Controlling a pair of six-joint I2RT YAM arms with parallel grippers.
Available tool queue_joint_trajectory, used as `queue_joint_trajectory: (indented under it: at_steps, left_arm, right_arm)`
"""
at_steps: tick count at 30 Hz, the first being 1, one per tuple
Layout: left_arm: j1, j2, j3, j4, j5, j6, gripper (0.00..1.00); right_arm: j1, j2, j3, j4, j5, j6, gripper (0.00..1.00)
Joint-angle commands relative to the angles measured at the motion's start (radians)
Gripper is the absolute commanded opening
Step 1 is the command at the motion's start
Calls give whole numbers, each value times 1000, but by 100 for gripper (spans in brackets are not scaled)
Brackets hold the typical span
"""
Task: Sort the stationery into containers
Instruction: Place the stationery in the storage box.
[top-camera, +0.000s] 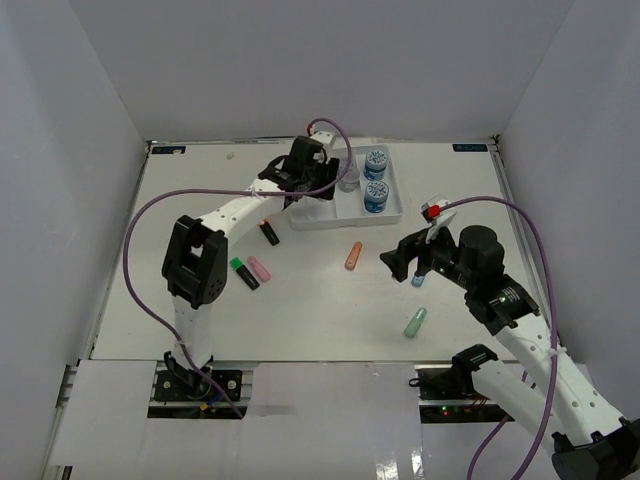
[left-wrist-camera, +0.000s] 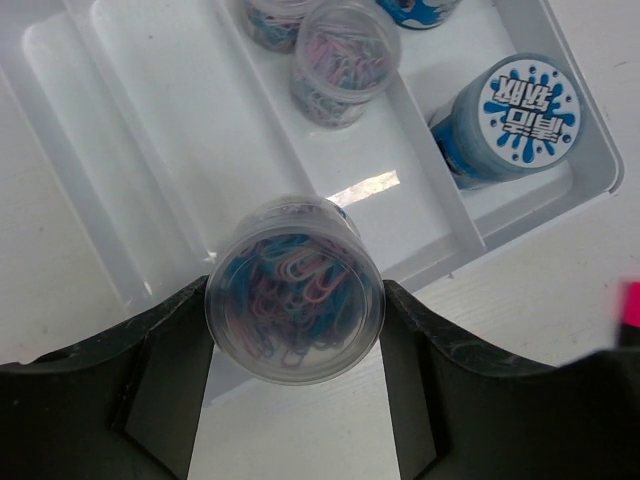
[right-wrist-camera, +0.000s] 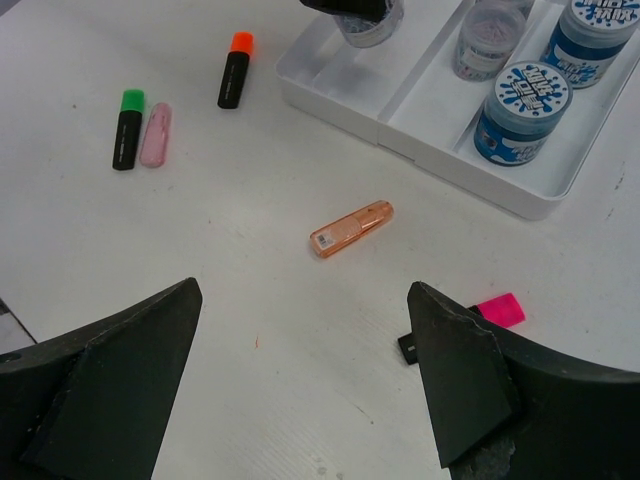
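Stationery is lying all over the desk (top-camera: 300, 320), and one piece is being carried right now. The left gripper (left-wrist-camera: 295, 310) is hugging a clear jar (left-wrist-camera: 295, 285) full of coloured paper clips, with one finger pressing on each side of its round wall. The jar is hanging at the near edge of the white tray (left-wrist-camera: 600, 170), which is sitting by the far edge of the desk. I cannot tell which lane it is over, or if it is touching the tray. Another clear jar (left-wrist-camera: 345, 60) is standing in a middle lane, and a blue-labelled jar (left-wrist-camera: 520, 105) is standing in the lane along the tray's right edge.

I am thinking the held jar is light, hard and smooth, so it could be slipping if the squeeze is weak. Gripping across the middle of its round side looks like the safest hold.

The right gripper (right-wrist-camera: 300, 400) is hovering over the middle of the desk with its fingers wide apart and nothing between them. A pastel orange highlighter (right-wrist-camera: 351, 228) and a pink-capped highlighter (right-wrist-camera: 495, 310) are lying below it. These look light and stiff, and I am guessing they roll easily. Pinching one across the middle of its body should be working best.
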Motion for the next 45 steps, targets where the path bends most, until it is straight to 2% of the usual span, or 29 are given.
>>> queue_joint_trajectory:
  at_steps: [1, 11, 18, 22, 25, 29, 32, 36, 40, 42, 45]
  left_arm:
    - [-39, 27, 104, 73, 23, 12, 45]
    - [-87, 199, 226, 89, 50, -2, 45]
    - [-101, 266, 249, 88, 36, -25, 52]
    - [-101, 289, 255, 80, 22, -48, 59]
    - [-101, 296, 270, 80, 27, -54, 69]
    - [-101, 280, 292, 77, 37, -75, 88]
    - [-101, 240, 302, 77, 30, -92, 98]
    - [-101, 146, 270, 59, -27, -144, 98]
    - [-101, -75, 113, 4, -258, -314, 98]
    - [-96, -158, -19, -55, -373, -419, 98]
    - [-81, -321, -214, -142, -472, -553, 98]
  right_arm:
    - [4, 1, 2, -32, -4, 11, 90]
    - [3, 16, -7, -49, 10, 26, 90]
    - [1, 33, -15, -46, 24, 25, 90]
    - [3, 28, -20, -47, 32, 23, 90]
    - [3, 7, -26, -53, 42, 22, 90]
    - [3, -18, -29, -69, 50, 17, 90]
    - [3, -37, -30, -81, 58, 11, 90]
    - [1, -57, -26, -90, 61, 5, 90]
    - [1, -79, -27, -95, 59, 2, 90]
    - [3, -85, -32, -92, 53, 2, 90]
    - [3, -96, -39, -87, 42, 5, 90]
